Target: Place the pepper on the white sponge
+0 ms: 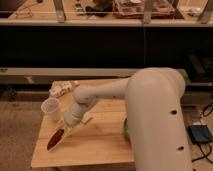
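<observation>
A light wooden table (102, 146) sits in the lower half of the frame, in front of a long dark counter. A large white robot arm (155, 115) fills the right side and reaches down and to the left across the table top.

Its claw (61, 133) is low over the table's lower left area, with its fingers pressed together on the upper end of the pepper (54, 141). The pepper is dark red and slender. It slants down and to the left from the claw tip, near the table's left edge. Whether its point rests on the wood or hangs just above it cannot be told.

A translucent white cup (51, 108) stands upright just above the claw, close to the left edge. A crumpled whitish cloth (62, 89) lies at the table's upper left corner. A pale flat sliver, likely the white sponge (89, 119), peeks out from behind the wrist, to the right of the claw and apart from the pepper.
</observation>
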`<state>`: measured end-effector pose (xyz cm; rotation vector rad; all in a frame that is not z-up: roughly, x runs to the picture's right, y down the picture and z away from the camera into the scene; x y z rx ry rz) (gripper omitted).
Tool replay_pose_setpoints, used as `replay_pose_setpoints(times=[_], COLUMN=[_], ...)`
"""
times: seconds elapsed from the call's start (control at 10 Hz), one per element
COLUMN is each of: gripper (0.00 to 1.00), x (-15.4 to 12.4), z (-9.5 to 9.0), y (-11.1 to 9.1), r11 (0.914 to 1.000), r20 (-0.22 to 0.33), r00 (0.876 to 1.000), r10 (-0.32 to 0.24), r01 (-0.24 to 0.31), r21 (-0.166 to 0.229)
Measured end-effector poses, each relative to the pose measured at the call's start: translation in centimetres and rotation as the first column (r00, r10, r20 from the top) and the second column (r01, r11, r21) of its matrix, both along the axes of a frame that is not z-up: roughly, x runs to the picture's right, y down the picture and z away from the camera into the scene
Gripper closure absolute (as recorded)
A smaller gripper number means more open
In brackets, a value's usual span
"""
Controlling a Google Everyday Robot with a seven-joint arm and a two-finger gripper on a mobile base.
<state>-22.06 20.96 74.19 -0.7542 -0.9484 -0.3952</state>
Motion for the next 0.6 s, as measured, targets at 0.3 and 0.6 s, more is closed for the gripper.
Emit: replay_pose_setpoints(times=[0.3,0.6], gripper=[0.75,0.75], x=[3.9,9.4], z=[-1.6,-2.8], y=[-0.2,-1.2], r11=[0.9995,0.9970], r20=[-0.038,-0.112], r00=[0.999,0.991], r10=[0.026,0.077], r01=[-0.027,-0.077], r21=[-0.017,0.009])
